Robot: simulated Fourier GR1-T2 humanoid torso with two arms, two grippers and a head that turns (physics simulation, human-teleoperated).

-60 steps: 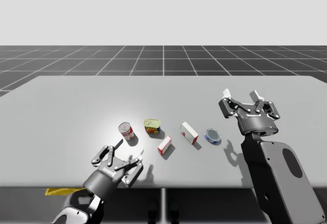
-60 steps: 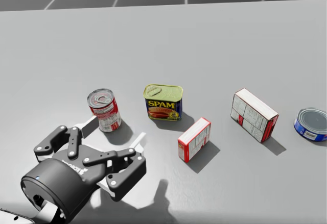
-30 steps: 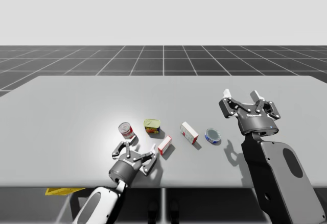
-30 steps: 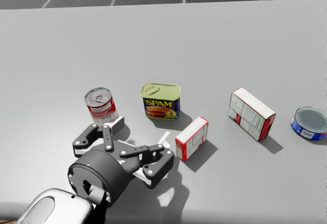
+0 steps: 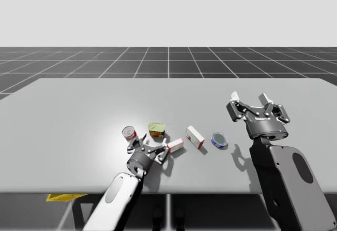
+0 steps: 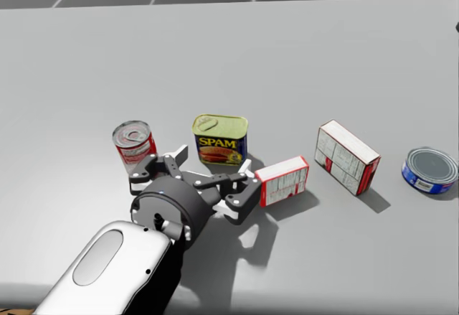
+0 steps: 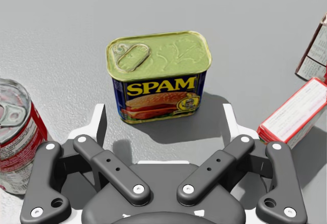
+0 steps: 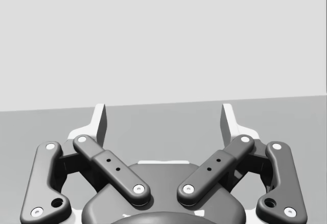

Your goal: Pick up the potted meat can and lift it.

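Observation:
The potted meat can (image 5: 156, 130) (image 6: 220, 139) (image 7: 159, 76) is a blue rectangular can with a yellow-green lid, upright on the grey table. My left gripper (image 5: 149, 144) (image 6: 213, 163) (image 7: 163, 124) is open just in front of it. Its fingertips stand level with the can's near face and wider than the can, touching nothing. My right gripper (image 5: 248, 98) (image 8: 163, 117) hangs open and empty above the table's right side.
A red round can (image 5: 129, 133) (image 6: 134, 143) (image 7: 15, 132) stands close beside my left gripper. On the other side a small red-and-white box (image 5: 176, 145) (image 6: 283, 180) (image 7: 296, 114) lies against the linkage. Beyond are a larger white box (image 5: 194, 137) (image 6: 347, 157) and a flat blue can (image 5: 219, 139) (image 6: 430, 170).
My left gripper has advanced from the table's front edge up to the potted meat can. The small red-and-white box has been turned and shifted right. My head has turned slightly. The right arm is still.

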